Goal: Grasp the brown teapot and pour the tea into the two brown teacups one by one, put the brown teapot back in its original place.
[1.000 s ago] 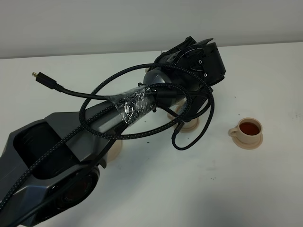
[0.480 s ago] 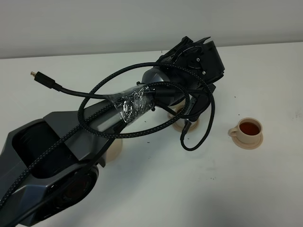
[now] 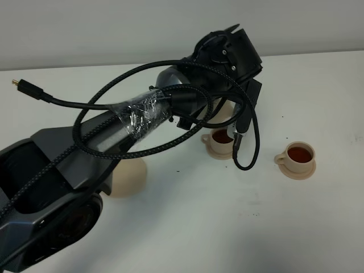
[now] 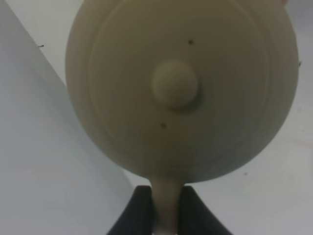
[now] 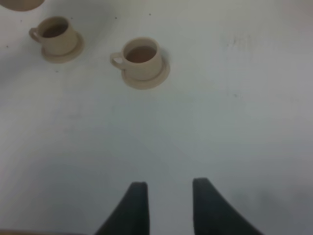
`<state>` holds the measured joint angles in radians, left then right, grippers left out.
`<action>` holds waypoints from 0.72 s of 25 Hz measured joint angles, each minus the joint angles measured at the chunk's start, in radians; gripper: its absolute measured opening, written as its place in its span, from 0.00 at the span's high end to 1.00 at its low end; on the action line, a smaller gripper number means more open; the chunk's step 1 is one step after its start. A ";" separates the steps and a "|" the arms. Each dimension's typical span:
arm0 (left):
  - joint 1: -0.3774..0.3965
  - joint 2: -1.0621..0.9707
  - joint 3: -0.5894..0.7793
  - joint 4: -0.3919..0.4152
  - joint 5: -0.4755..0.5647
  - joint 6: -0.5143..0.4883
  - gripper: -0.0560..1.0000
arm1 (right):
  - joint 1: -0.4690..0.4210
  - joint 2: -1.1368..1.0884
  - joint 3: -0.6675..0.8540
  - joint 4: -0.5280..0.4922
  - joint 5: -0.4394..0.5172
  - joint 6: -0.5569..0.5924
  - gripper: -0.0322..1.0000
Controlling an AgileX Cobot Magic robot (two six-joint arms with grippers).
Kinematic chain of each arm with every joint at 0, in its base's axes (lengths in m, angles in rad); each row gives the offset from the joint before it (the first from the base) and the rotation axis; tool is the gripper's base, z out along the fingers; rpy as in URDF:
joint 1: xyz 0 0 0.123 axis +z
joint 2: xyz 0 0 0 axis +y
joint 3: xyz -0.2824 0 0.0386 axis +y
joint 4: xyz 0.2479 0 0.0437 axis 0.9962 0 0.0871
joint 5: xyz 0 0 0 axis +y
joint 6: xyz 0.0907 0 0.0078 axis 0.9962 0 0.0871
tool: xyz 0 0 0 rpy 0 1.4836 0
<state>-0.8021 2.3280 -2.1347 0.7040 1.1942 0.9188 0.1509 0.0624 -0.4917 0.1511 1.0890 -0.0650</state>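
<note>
Spread white and bare beneath everything as a table (image 3: pixel 187 227). Stretched across it from the near left as the left arm (image 3: pixel 114 136), dark, wound with braided cables (image 3: pixel 170 151) and a patch of clear tape (image 3: pixel 139 114), with the wrist housing held above the nearer teacup (image 3: pixel 220 138). Filled the left wrist view as the brown teapot (image 4: pixel 182 88), seen from above its domed lid with the small knob (image 4: pixel 174 91) at the centre, raised clear of the table and almost wholly hidden behind the wrist in the high view. Clenched on the teapot's loop handle (image 4: pixel 165 200) as the left gripper (image 4: pixel 164 215), both dark fingers (image 4: pixel 138 210) pressed against its sides. Lay pale and round as the wide saucer (image 3: pixel 126 177), well to the left of the nearer teacup, partly covered by the arm and with no pot on it. Stood on small matching saucers as two teacups, the nearer one just below the wrist and the farther one (image 3: pixel 300 154) well to its right, both holding dark reddish tea. Hung released over bare table as the right gripper (image 5: pixel 166 208), fingers (image 5: pixel 134 205) parted with nothing between them, well apart from both cups.
</note>
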 joint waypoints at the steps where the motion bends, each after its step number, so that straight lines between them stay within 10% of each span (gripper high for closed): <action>1: 0.007 -0.013 0.000 -0.036 0.000 -0.024 0.83 | 0.000 0.000 0.000 0.000 0.000 0.000 0.74; 10: 0.122 -0.107 0.000 -0.412 0.001 -0.153 0.83 | 0.000 0.000 0.000 0.000 0.000 0.000 0.74; 18: 0.183 -0.112 0.000 -0.548 0.000 -0.126 0.83 | 0.000 0.000 0.000 0.000 0.000 0.000 0.74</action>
<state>-0.6195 2.2162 -2.1347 0.1559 1.1943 0.7928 0.1509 0.0624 -0.4917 0.1515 1.0890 -0.0650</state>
